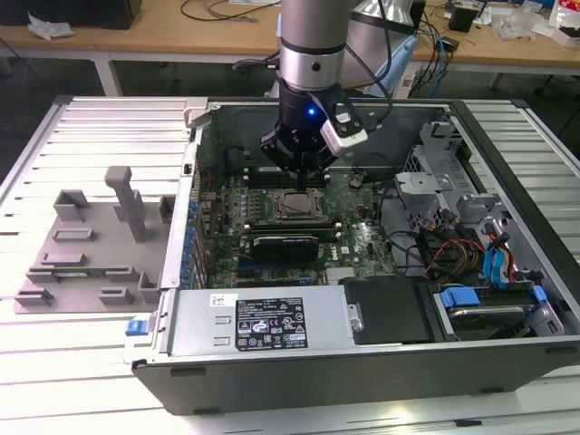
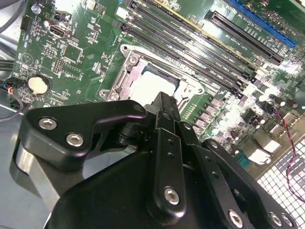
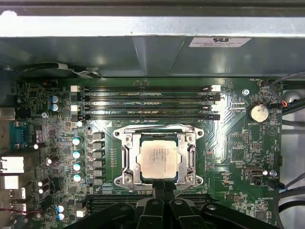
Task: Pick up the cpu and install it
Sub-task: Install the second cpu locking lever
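The cpu point(image 3: 159, 160), a square chip with a silver-white top, lies flat inside the metal socket frame point(image 3: 127, 160) on the green motherboard. It also shows as a pale square point(image 2: 151, 82) in the second wrist view and sits mid-board point(image 1: 297, 207) in the exterior view. My gripper point(image 1: 300, 170) hangs just above the socket. Its black fingers point(image 3: 160, 196) are pressed together, with nothing between them, and they are apart from the chip. The fingertips point(image 2: 164, 107) cover part of the socket's rim.
Memory slots point(image 3: 145, 102) run beside the socket, and a long black card point(image 1: 285, 243) sits on its other side. A coin battery point(image 3: 259, 113), cables point(image 1: 444, 245) and a drive cage point(image 1: 435, 172) are in the case at the exterior view's right. A grey fixture point(image 1: 91, 240) lies outside at the left.
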Controlling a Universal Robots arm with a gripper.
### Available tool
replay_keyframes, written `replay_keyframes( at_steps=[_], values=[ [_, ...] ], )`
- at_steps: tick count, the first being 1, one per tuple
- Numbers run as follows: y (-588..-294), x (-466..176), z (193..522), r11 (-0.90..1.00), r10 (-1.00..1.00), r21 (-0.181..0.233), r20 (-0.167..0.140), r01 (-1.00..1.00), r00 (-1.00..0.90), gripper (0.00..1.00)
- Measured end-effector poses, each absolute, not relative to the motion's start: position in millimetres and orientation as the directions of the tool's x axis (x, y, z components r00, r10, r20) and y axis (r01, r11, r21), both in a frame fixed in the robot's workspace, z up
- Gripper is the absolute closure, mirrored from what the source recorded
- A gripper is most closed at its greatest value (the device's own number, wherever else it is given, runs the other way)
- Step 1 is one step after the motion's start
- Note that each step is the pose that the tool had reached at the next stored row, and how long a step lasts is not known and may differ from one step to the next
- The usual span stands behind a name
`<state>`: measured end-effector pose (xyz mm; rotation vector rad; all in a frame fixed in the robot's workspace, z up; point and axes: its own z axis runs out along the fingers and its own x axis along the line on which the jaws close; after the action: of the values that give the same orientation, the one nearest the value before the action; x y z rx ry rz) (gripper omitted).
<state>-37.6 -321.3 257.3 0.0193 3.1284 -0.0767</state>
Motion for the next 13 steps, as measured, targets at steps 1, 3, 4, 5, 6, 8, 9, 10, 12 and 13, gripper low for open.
replay_keyframes(
  at_steps=[1, 3, 4, 5, 6, 8, 9, 10, 12, 13],
  values=[
    [-321.3, -37.6, 257.4, 0.999, 0.012, -0.049, -0.012, 0.013, -1.000, 0.89],
    [-321.3, -37.7, 259.0, 0.999, 0.012, -0.049, -0.013, 0.013, -1.000, 0.89],
    [-321.3, -37.7, 260.4, 0.999, 0.012, -0.049, -0.013, 0.013, -1.000, 0.89],
    [-321.3, -37.6, 260.6, 0.999, 0.012, -0.049, -0.013, 0.013, -1.000, 0.89],
    [-321.3, -37.6, 260.7, 0.999, 0.012, -0.049, -0.013, 0.013, -1.000, 0.89],
    [-321.3, -37.7, 260.9, 0.999, 0.012, -0.049, -0.013, 0.013, -1.000, 0.89],
    [-321.3, -37.6, 260.9, 0.999, 0.012, -0.049, -0.013, 0.013, -1.000, 0.89],
    [-321.3, -37.6, 260.9, 0.999, 0.012, -0.049, -0.013, 0.013, -1.000, 0.89],
    [-321.5, -37.6, 261.0, 0.999, 0.012, -0.049, -0.012, 0.013, -1.000, 0.89],
    [-321.9, -37.6, 261.1, 0.999, 0.012, -0.049, -0.012, 0.012, -1.000, 0.89]
  ],
)
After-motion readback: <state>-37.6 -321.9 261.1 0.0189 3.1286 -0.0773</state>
